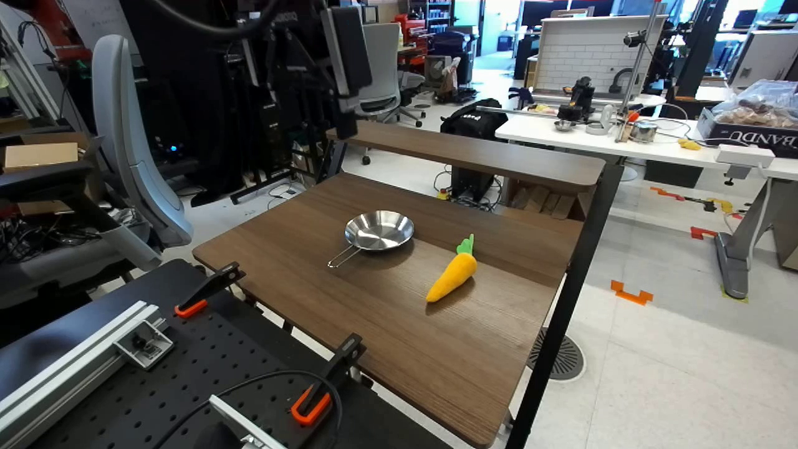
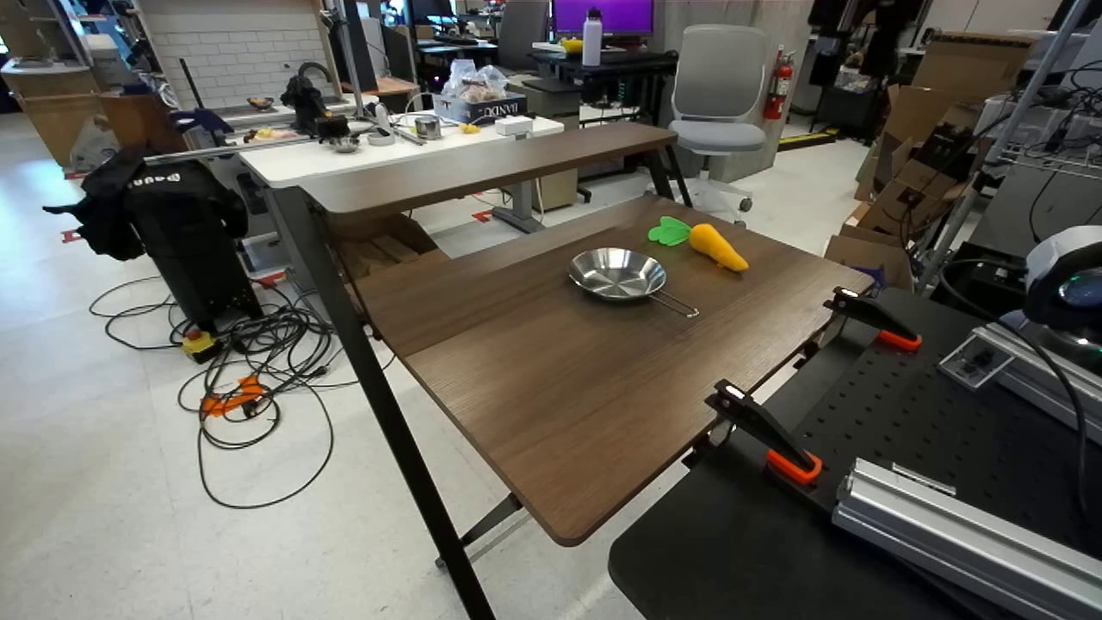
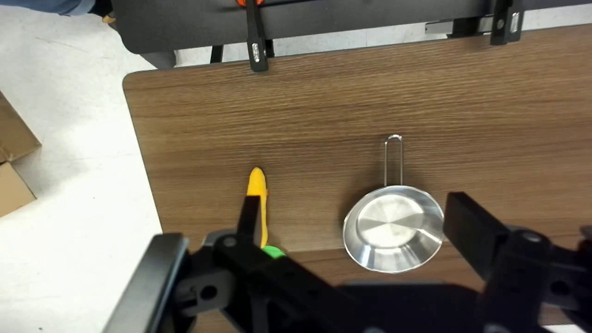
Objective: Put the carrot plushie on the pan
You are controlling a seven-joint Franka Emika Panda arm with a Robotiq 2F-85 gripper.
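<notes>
The carrot plushie [image 1: 453, 278], orange with a green leafy tip, lies on the brown table in both exterior views [image 2: 716, 247]. The shiny silver pan [image 1: 379, 231] sits upright beside it, apart from it, and also shows in an exterior view [image 2: 618, 274]. In the wrist view my gripper [image 3: 357, 215] is wide open and empty, high above the table. The pan [image 3: 393, 229] appears between its fingers, with the handle pointing to the top. The left finger partly hides the carrot plushie [image 3: 257, 182]. In an exterior view the dark gripper [image 1: 346, 118] hangs at the top.
The brown table [image 1: 374, 312] has a raised shelf [image 1: 486, 153] along its far side. Black clamps [image 1: 349, 355] with orange pads grip the edge by the black perforated base [image 1: 206, 374]. A dark slanted table leg [image 2: 379, 405] stands at one end.
</notes>
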